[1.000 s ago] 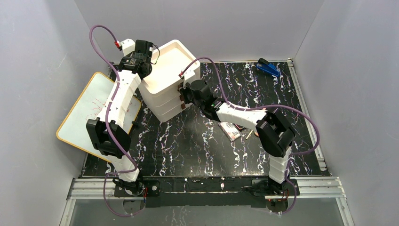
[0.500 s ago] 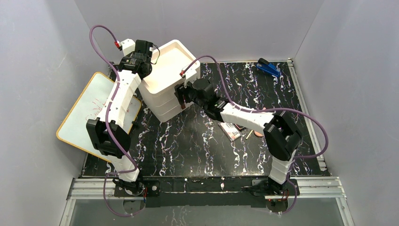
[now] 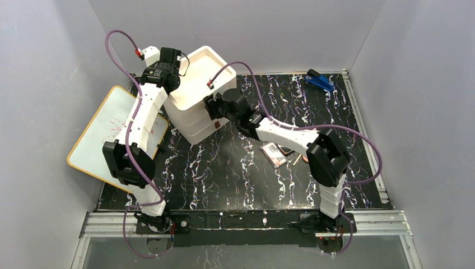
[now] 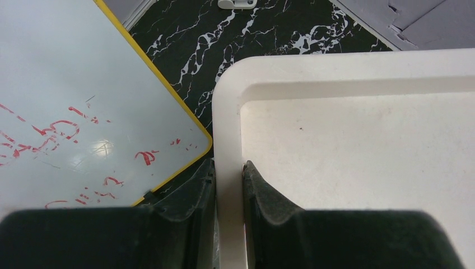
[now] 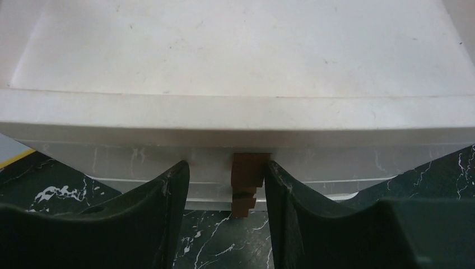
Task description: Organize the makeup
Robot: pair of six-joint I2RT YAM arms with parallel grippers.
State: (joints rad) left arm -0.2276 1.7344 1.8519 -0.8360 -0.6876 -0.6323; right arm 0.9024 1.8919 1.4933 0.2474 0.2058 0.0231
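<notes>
**Station status: both arms at the drawer unit, makeup on the mat**

1. Left gripper [image 4: 228, 168]: the jaws are pressed together on the raised rim of the white drawer unit [image 4: 358, 168]. One finger is outside the rim and one inside, at the unit's far-left corner. The whiteboard [image 4: 84, 101] lies just left of this corner, with red marks on its face.

2. Right gripper [image 5: 227, 207]: the jaws are spread and hold nothing. They stand level with the front face of the drawer unit. The stacked brown handles [image 5: 248, 182] sit between the fingers, close against the right finger and clear of the left one.

3. Makeup: the multicolour palette [image 3: 273, 154] lies flat on the black marbled mat [image 3: 224, 168], right of centre and just beside the right forearm. The thin stick [image 3: 296, 160] lies just right of the palette. The salmon-pink puff [image 3: 305, 159] shows only partly, next to the right arm's elbow. All three are well apart from the drawer unit.

4. The top tray of the drawer unit holds no items.

5. The blue stapler-like object [image 3: 320, 81] rests at the far-right corner of the mat.
</notes>
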